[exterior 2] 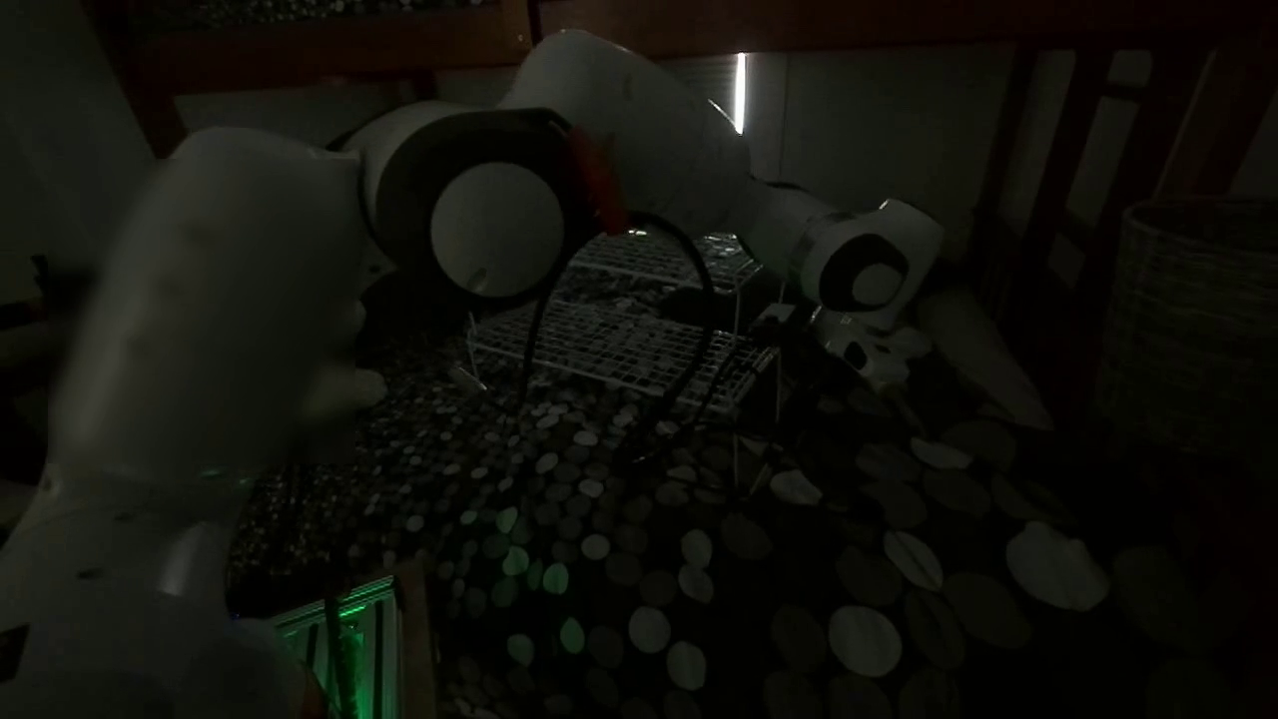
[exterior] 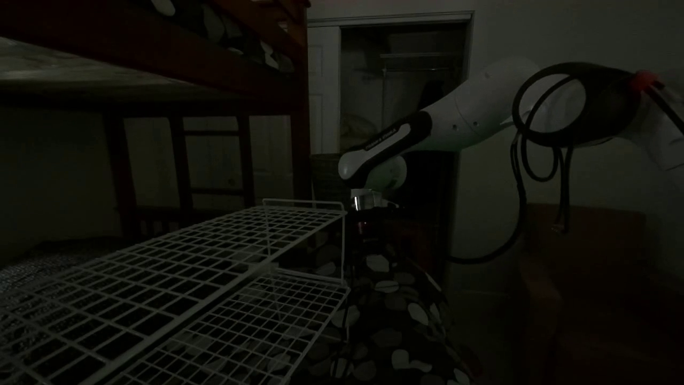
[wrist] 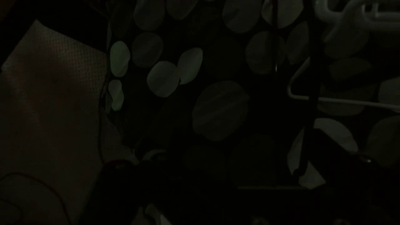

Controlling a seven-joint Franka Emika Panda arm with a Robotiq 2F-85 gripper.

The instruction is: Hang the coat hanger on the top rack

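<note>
The room was very dim; in an exterior view a reddish-brown bunk bed (exterior: 176, 59) filled the upper left, a closet doorway (exterior: 368, 80) stood above centre, dark bedding (exterior: 385, 321) with pale spots spread across the lower middle, and a reddish armchair (exterior: 588, 240) sat at lower right; the top rack (exterior: 181, 318), a white wire grid seen in both exterior views, here stretched from the lower left to mid-frame with a smaller lower tier (exterior: 267, 321) below, its end just left of the claw (wrist: 218, 150), though contact could not be told; in the wrist view the claw's dark fingers (wrist: 337, 153) showed wide apart, at lower left and lower right, with a thin dark rod (wrist: 313, 98) down the right side across a white wire (wrist: 359, 103), too faint to tell whether it was the coat hanger; the arm (exterior: 470, 107) sloped from the right edge of an exterior view down leftward, its wrist bent downward.
</note>
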